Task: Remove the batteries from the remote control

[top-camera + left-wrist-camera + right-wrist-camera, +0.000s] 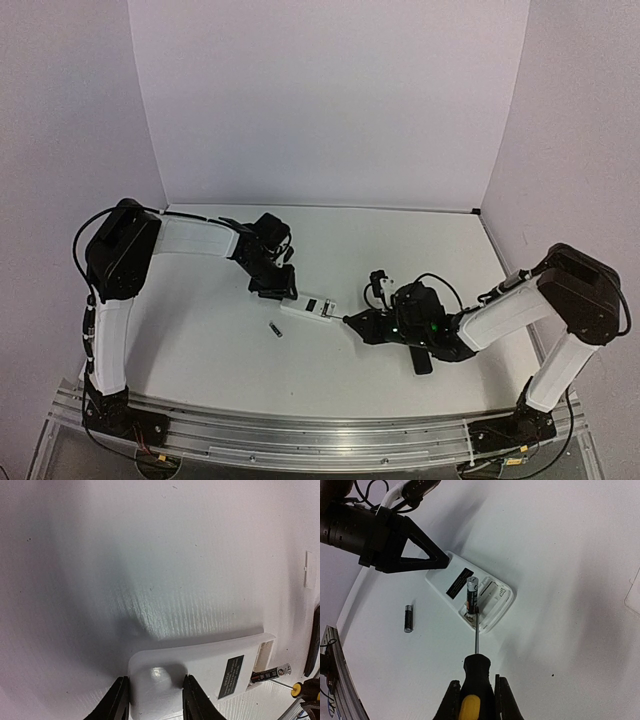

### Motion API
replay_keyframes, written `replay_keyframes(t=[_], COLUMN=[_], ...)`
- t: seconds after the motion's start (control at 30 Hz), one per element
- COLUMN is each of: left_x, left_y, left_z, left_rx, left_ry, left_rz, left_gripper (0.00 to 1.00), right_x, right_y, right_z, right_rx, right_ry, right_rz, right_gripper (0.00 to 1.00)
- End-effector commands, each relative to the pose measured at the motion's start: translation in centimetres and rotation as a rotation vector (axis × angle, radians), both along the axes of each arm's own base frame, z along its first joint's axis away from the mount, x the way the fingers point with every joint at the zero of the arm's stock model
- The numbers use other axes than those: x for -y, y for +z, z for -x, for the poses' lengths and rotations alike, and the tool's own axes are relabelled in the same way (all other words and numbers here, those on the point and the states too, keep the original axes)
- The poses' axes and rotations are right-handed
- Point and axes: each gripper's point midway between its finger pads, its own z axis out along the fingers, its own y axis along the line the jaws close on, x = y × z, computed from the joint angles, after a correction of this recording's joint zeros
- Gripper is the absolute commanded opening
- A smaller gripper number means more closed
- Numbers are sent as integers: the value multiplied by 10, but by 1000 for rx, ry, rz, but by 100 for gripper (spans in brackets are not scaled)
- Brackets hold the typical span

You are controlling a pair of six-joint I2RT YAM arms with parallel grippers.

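Note:
The white remote control (310, 308) lies back up in the middle of the table, its battery bay open. My left gripper (152, 705) is shut on its closed end (165, 690). My right gripper (475, 700) is shut on the yellow-and-black screwdriver (476, 680). The screwdriver's tip sits under one battery (471, 595), which stands tilted up out of the bay of the remote (470, 592). That battery also shows in the left wrist view (270, 674). A second battery (408, 618) lies loose on the table left of the remote, also seen from above (276, 329).
A slim black remote (420, 358) lies under my right arm. A thin white battery cover (309, 570) lies flat on the table beyond the remote. White walls close the table at the back and sides.

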Motion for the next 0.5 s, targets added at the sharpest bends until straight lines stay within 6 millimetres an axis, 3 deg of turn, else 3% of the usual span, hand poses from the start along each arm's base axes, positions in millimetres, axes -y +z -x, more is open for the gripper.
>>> replay_keyframes(t=[0.0,0.27,0.47], left_x=[-37,-39,-39], left_y=[-79,-83,-84], left_z=[68,67,67], left_rx=[-218,-221,-220], left_ry=[-43,-28,-22], left_rz=[-241,-253,-255], left_gripper=[35,35,35], right_x=[-28,-32,-29], right_y=[22,57,64], right_z=[1,18,17], right_rx=[50,115,146], right_ry=[96,191,183], right_rz=[-96,-196,-203], right_gripper=[0,0,0])
